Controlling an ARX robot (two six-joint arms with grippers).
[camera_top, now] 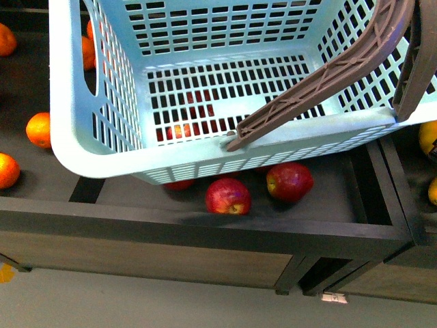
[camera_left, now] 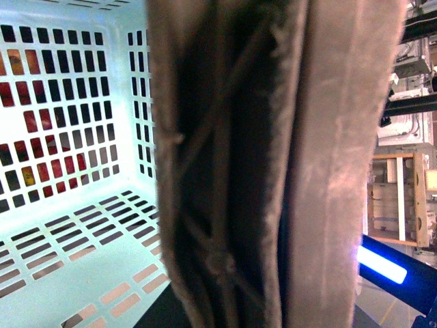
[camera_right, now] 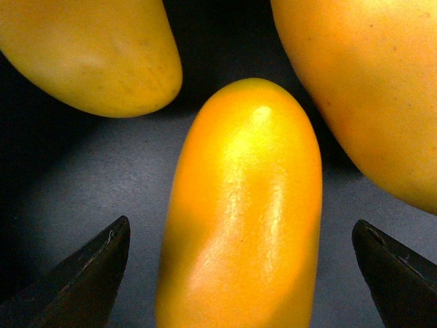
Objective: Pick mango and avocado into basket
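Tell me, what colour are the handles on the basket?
Brown. The handles stand out against the light teal basket, and they show best in the front view.

Pretty much the whole middle of this shot is the brown handle (camera_left: 273, 164), so close to the lens it's blurry, though you can make out its criss-cross ribs running top to bottom. Behind it is the inside of the light teal basket (camera_left: 121, 82), slotted walls and floor, with red and orange blobs (camera_left: 48, 147) peeking through the wall slots, can't tell what they are. On the other side of the handle there's a wooden frame (camera_left: 399, 198) further back and a glowing blue light strip (camera_left: 381, 265) nearer the camera.
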